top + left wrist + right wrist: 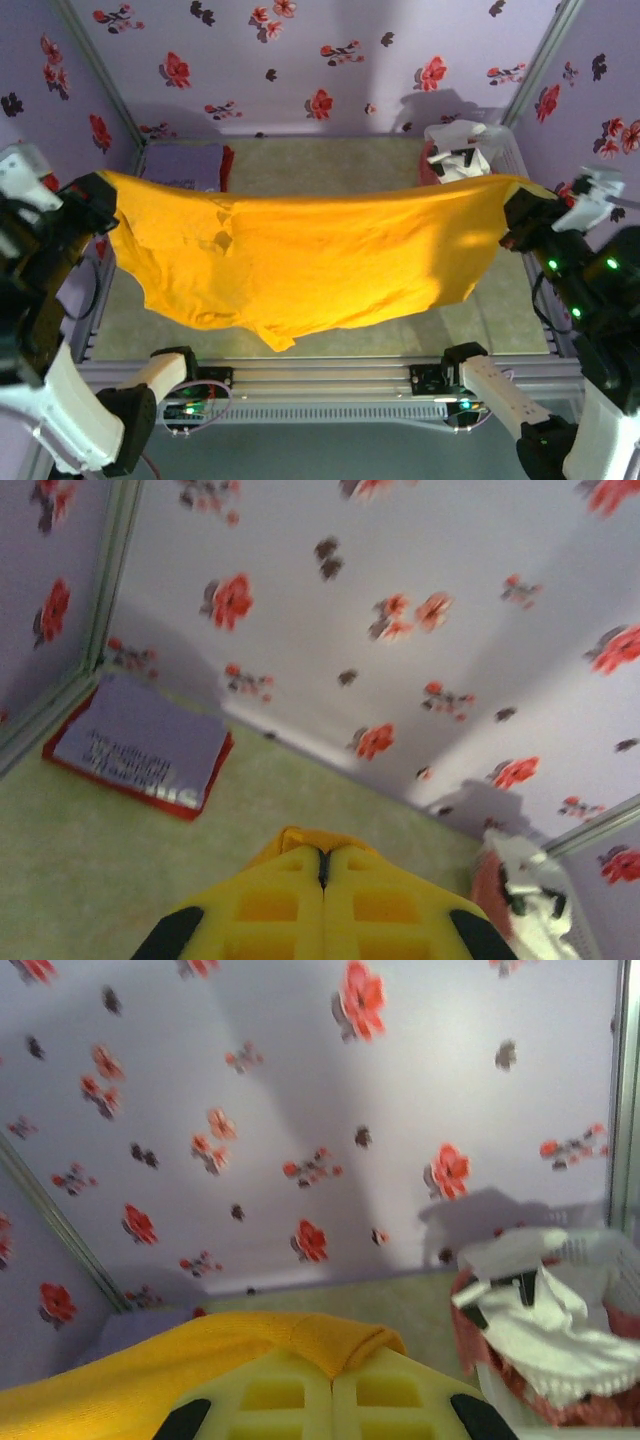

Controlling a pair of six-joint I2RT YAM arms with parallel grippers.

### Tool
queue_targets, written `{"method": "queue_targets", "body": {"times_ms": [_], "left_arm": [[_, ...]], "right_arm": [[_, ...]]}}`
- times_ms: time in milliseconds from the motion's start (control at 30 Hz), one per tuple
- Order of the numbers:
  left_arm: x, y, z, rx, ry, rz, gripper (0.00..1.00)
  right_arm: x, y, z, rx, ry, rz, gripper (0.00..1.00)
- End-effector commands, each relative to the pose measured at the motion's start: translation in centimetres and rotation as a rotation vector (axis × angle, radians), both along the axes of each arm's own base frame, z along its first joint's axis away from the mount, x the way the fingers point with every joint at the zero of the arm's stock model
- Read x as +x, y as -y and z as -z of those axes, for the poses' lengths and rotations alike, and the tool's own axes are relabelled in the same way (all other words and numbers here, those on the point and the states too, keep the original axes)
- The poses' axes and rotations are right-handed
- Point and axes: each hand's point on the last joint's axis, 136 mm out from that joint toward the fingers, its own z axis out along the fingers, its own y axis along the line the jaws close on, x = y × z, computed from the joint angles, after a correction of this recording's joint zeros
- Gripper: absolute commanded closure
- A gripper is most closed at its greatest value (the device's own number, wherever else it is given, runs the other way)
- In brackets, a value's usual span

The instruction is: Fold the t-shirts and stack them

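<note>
Closest to the left wrist lens, yellow fingers (270,910) of the left claw (322,858), pressed flat together with a nub of the mustard-orange t-shirt (300,838) pinched at the tips. Much the same at the right wrist: right claw (332,1372) closed tight, pads side by side, an orange hem bunched over the tips and trailing off to the left.

From above, strung in the air between both claws as one long band, gripped at the left end by the left claw and at the right end by the right. Sagging a little along the top in the middle, hanging loose and creased below, with the lowest flap dangling toward the near rail (330,378). Held clear of the pale green worktop (330,160), not lying on it.

Behind, in the far left corner of the worktop, a folded lavender t-shirt (140,740) with pale lettering, stacked squarely on a red t-shirt (228,168) peeking out along its edges.

In the far right corner, a crumpled white t-shirt (545,1335) with dark markings, heaped over pinkish-red cloth (470,1345); too blurred to tell whether one garment or several. All in a pale slatted basket (595,1250).

All round, lilac walls (330,60) printed with red and dark flowers
</note>
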Motion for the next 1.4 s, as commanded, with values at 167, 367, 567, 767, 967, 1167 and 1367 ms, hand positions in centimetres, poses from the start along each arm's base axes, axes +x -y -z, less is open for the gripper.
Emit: {"method": "queue_targets", "body": {"times_ms": [167, 367, 567, 767, 967, 1167, 1367], "left_arm": [[15.3, -0.5, 13.7, -0.033, -0.308, 0.054, 1.00], [24.2, 0.2, 24.8, -0.037, -0.505, 0.112, 1.00], [32.0, 2.8, 33.6, -0.045, -0.676, 0.209, 1.00], [36.5, 5.0, 33.0, -0.024, -0.707, 0.252, 0.40], [35.3, 3.7, 27.1, 0.014, -0.631, 0.187, 0.29], [28.3, 2.7, 25.5, 0.071, -0.725, 0.185, 0.30], [18.3, 0.8, 29.2, 0.057, -0.897, 0.154, 0.32]], "right_arm": [[14.0, -2.8, 14.2, -0.066, -0.407, 0.052, 1.00], [22.0, -4.5, 26.9, -0.192, -0.717, 0.060, 1.00], [28.9, -4.7, 33.0, -0.316, -0.872, 0.082, 0.87], [31.3, -4.8, 31.9, -0.329, -0.925, 0.060, 0.45], [27.7, -4.4, 27.0, -0.287, -0.860, 0.077, 0.42], [19.1, -4.0, 27.0, -0.211, -0.920, 0.096, 0.38], [8.7, -3.7, 33.1, -0.061, -1.128, 0.128, 0.41]]}}
